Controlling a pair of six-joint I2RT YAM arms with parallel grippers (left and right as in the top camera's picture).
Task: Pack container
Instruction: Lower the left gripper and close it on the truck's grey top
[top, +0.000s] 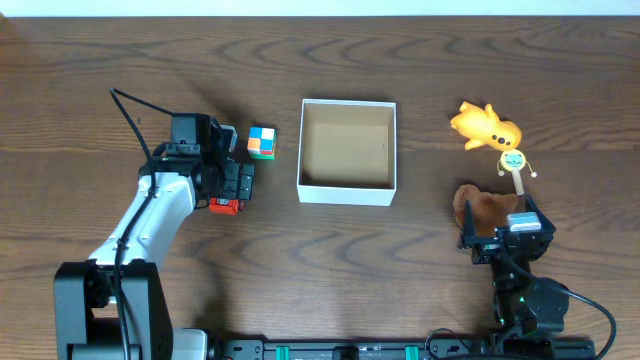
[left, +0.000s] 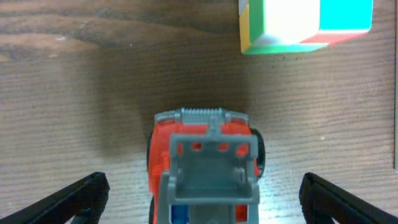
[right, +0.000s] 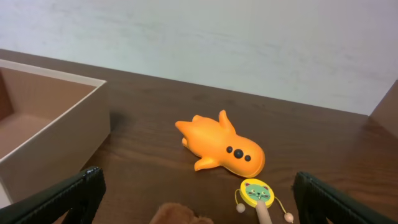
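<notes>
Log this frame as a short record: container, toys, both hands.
container: white-walled cardboard box, centre, nothing inside
left of it: colour cube, red toy vehicle
right of it: orange animal toy, cat-face rattle drum, brown plush
left hand: open, fingers either side of the red toy vehicle
right hand: open, over the brown plush
packed so far: none

Left arm (top: 150, 215), white-cased with black joints: extended forward from its black base, wrist angled downward. Left pincer (top: 235, 185), black, two-fingered: jaws spread wide, fingers (left: 78, 196) at the lower corners of the wrist view, holding nothing. Right arm (top: 520, 290), black: folded low and close to its base. Right pincer (top: 505, 222), black: jaws likewise wide apart, fingers (right: 62, 196) well separated, holding nothing.
</notes>
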